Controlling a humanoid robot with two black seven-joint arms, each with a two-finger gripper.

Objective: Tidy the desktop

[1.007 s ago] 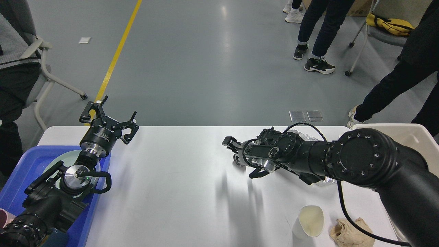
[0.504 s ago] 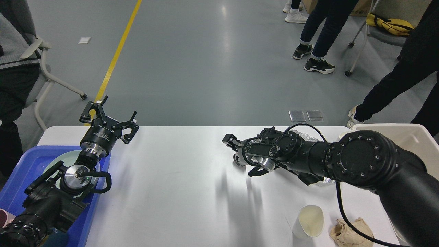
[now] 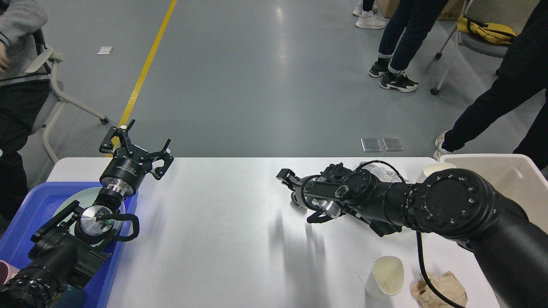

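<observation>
A glossy white desktop [image 3: 222,214] fills the foreground, grey shadows streaking its middle. At the desktop's left edge sits a bright blue tray [image 3: 25,222] holding a pale green plate [image 3: 68,205]. Both arms are matte black with silver metal rings at the wrists; the left gripper [image 3: 137,143] is black with small white tips, the right gripper [image 3: 287,179] all black. Near the desktop's front right stand a cream paper cup [image 3: 385,276] and crumpled tan paper [image 3: 441,288]. At the desktop's right edge is a cream bin [image 3: 505,167]. Beyond the desktop, the grey floor [image 3: 257,85] carries a yellow line [image 3: 145,68]; a yellow bag [image 3: 486,30] lies on a chair.
</observation>
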